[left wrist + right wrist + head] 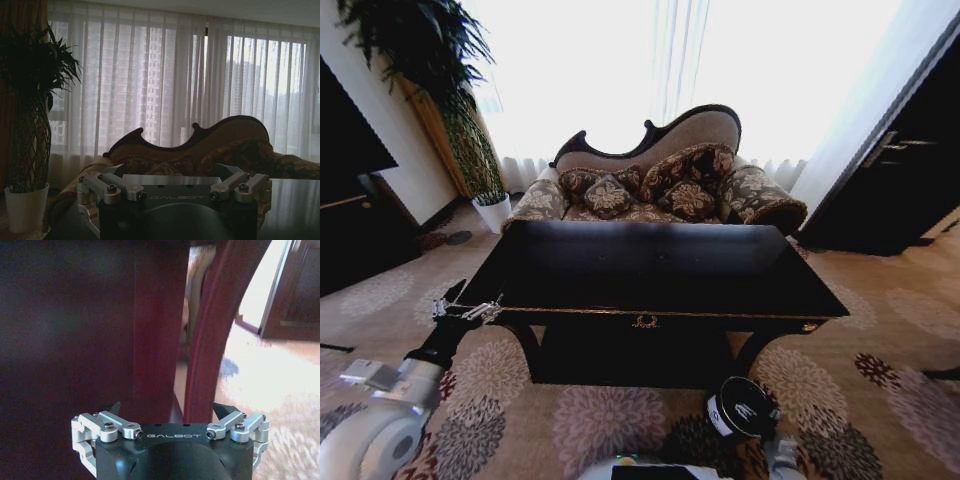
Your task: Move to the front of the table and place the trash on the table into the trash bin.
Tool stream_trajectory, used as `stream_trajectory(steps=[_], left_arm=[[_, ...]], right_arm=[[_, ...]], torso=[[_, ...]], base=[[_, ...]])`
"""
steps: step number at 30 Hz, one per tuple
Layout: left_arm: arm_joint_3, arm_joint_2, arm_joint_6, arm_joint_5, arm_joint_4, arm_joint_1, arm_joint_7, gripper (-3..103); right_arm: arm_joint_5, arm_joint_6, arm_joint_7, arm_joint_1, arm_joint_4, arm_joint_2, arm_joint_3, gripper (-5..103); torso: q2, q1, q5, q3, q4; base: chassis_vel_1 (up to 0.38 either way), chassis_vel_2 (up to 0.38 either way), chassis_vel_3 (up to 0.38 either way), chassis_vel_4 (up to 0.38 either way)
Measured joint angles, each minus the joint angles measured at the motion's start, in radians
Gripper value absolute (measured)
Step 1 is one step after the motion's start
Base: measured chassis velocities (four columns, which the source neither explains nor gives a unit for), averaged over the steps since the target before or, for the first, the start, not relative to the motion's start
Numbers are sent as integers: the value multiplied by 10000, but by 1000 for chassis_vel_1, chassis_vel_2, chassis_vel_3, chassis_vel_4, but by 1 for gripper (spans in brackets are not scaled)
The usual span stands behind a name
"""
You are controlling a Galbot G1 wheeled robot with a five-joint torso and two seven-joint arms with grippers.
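The robot faces the long black bench (pixel 650 265) squarely, gold emblem centred, so both arms can reach across its top. No trash can be made out on the glossy surface (glare may hide small scraps). One trash bin (pixel 740 408) sits on the carpet just before the bench's right front leg, close to the robot for easy dropping. The left gripper (pixel 467 311) hovers at the bench's left front corner, fingers spread open and empty. The right gripper (pixel 170 412), low beside the bench leg, also appears open, holding nothing.
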Motion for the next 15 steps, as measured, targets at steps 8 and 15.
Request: stream_trajectory(steps=[8,15], left_arm=[[0,0,0,0,0,0,0,100],[0,0,0,0,0,0,0,100]], right_arm=[[698,-144,-190,-1673,2550,480,899,100],[1222,-317,-328,-2721,4452,812,1839,100]], torso=[[0,0,2,0,-2],[0,0,0,0,0]], base=[[0,0,0,0],[0,0,0,0]])
